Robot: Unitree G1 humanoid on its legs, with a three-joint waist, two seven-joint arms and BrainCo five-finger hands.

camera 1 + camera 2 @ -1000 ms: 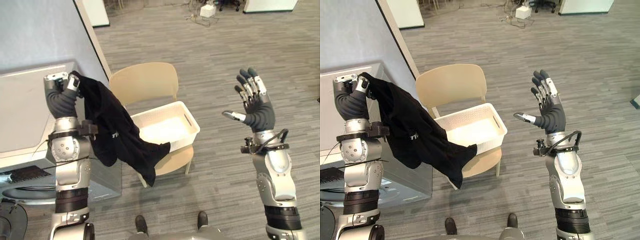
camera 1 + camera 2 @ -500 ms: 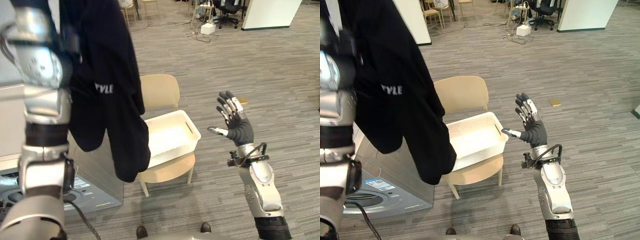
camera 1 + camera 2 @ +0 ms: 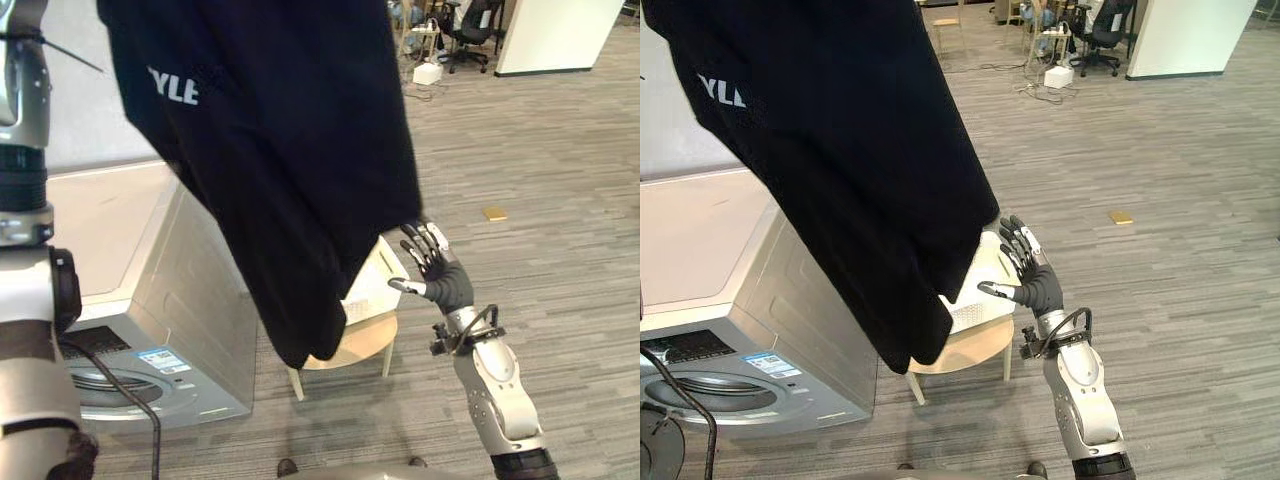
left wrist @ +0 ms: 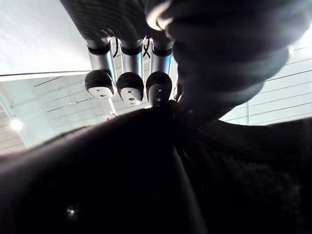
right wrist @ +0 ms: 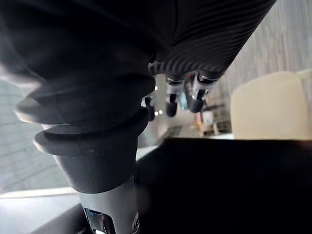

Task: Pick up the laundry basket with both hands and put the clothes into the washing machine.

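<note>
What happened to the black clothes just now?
The left hand lifted the black garment higher, so it now hangs in front of the white basket. The camera moved too. Unchanged: left fingers curled on the garment, right hand open and empty, basket on the chair.

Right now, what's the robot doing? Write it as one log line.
left hand: shut on black garment, held high | right hand: open, empty | basket: on chair | washing machine: beside chair
</note>
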